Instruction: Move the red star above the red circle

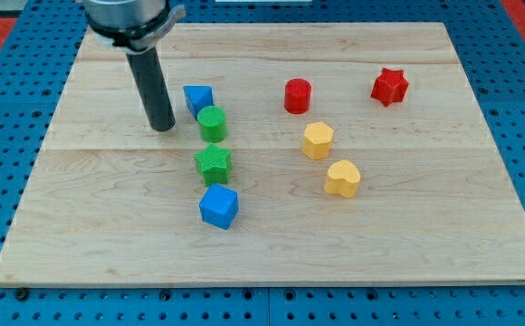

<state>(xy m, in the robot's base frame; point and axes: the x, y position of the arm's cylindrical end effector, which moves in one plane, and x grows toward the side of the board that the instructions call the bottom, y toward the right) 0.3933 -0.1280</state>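
Note:
The red star (389, 86) lies at the view's upper right on the wooden board (425, 244). The red circle (297, 95), a short cylinder, stands to its left, about level with it. My tip (162, 127) rests on the board at the view's left, far from both red blocks. It stands just left of the blue triangle-like block (197, 98) and the green circle (212, 123), not touching either.
A green star (213, 163) and a blue cube (218, 206) lie below the green circle. A yellow hexagon (317, 140) and a yellow heart (342, 177) lie below the red circle. Blue pegboard (9, 109) surrounds the board.

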